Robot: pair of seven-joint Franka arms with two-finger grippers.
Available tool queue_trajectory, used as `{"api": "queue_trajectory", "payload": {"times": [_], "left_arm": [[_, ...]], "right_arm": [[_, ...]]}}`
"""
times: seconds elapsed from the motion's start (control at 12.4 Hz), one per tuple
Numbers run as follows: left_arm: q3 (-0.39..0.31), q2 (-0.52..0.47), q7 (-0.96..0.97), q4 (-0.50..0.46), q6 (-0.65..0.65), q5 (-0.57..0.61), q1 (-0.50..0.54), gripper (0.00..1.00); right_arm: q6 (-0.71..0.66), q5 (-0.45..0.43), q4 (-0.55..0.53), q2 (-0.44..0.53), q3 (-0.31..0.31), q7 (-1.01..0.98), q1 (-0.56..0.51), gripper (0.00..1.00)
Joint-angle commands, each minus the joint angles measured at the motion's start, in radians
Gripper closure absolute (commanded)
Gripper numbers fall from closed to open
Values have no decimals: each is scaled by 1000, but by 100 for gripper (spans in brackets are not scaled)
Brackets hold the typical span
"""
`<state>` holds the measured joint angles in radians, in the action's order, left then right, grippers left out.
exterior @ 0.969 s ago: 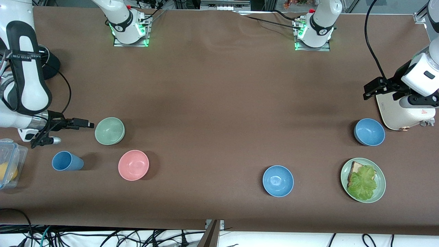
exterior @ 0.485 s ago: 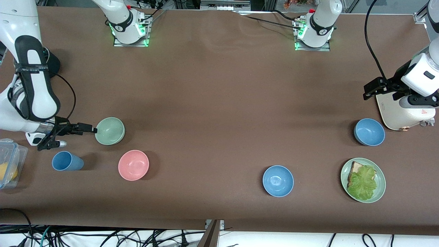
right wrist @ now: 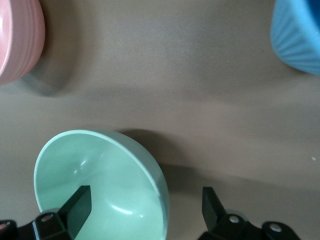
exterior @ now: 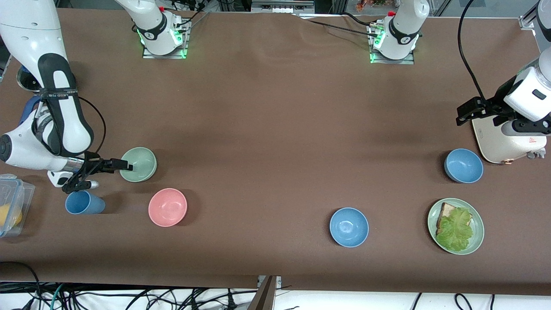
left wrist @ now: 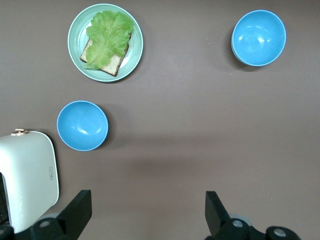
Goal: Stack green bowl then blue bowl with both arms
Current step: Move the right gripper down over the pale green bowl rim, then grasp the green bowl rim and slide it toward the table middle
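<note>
Right gripper (exterior: 122, 164), jaws apart, is straddling the green bowl (exterior: 140, 164) rim, needing closure next, while left gripper (exterior: 467, 113) is waiting open

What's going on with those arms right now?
Right gripper open, jaws straddling green bowl rim. Left gripper open, waiting over the toaster. Blue bowl untouched. Nothing in the way.

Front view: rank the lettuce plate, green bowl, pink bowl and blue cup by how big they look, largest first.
1. Lettuce plate, clearly widest.
2. Pink bowl and green bowl: these look about alike, so I won't rank them; the green one's rim is partly covered by the open right gripper.
3. Blue cup, smallest, seen at a slant.
</note>
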<state>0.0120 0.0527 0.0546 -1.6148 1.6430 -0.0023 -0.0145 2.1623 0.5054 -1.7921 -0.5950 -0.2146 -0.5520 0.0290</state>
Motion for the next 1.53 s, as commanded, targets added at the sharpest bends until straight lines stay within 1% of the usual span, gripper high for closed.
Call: {"api": "queue_trajectory", "payload": {"times": [0.0,0.08,0.32,0.4,0.73,0.97,1.21,1.45], "left_arm": [[-4,16,-2,35,-25,-18,1,0],[-4,16,-4,35,-25,-18,1,0],[-4,16,-4,35,-25,-18,2,0],[-4,16,-4,35,-25,-18,2,0],[-4,16,-5,35,-25,-18,5,0],[-7,16,-10,35,-34,-18,8,0],[-9,16,-12,35,-34,-18,8,0],[-9,16,-10,35,-35,-18,8,0]], "right_arm": [[27,5,-6,-8,-2,4,3,23],[27,4,-4,-9,-2,4,6,47],[21,4,-4,-17,-2,4,5,95],[19,4,-4,-19,0,3,6,100],[11,4,-3,-16,0,6,6,100],[-35,9,11,4,9,26,25,100],[-82,5,30,50,9,214,144,100],[-73,7,31,75,8,367,285,100]]}}
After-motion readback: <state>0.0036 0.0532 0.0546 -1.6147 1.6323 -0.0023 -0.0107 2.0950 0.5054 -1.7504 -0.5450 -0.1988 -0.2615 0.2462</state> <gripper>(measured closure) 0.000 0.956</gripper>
